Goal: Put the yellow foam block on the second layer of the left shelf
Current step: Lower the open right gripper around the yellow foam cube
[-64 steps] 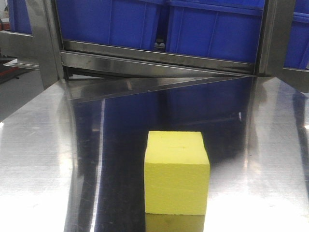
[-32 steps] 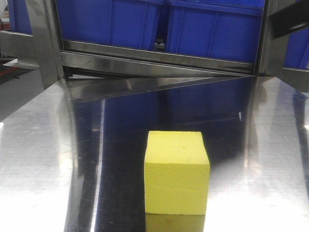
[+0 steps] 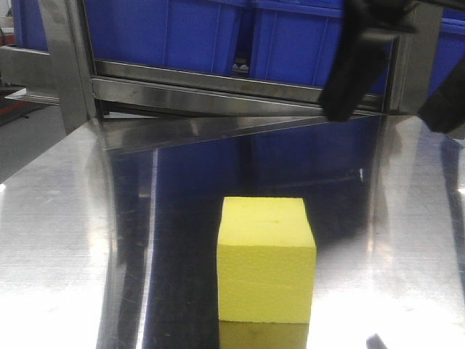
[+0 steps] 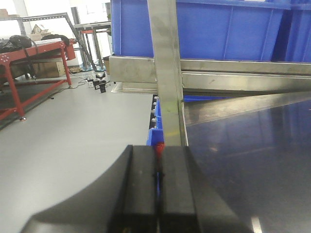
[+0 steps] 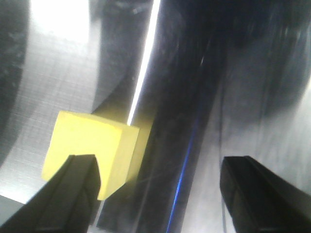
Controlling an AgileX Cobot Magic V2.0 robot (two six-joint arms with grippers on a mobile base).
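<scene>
The yellow foam block (image 3: 266,259) stands on the shiny steel table (image 3: 58,240) near the front middle. It also shows in the right wrist view (image 5: 90,141), under the left fingertip. My right gripper (image 3: 389,115) hangs open and empty above the table at the upper right, behind and above the block; in its own view (image 5: 160,167) the jaws stand wide apart and the block lies left of the gap. My left gripper (image 4: 158,153) is shut with nothing between the jaws, at the table's left edge beside a steel shelf post (image 4: 167,73). It is out of the front view.
Blue plastic bins (image 3: 182,33) fill the steel shelf level (image 3: 218,91) behind the table. Upright shelf posts (image 3: 65,58) stand at the back left and back right. A red-framed bench (image 4: 29,58) and grey floor (image 4: 73,136) lie left of the table.
My right gripper has come into the front view from the upper right and moved left and down. The block has not moved.
</scene>
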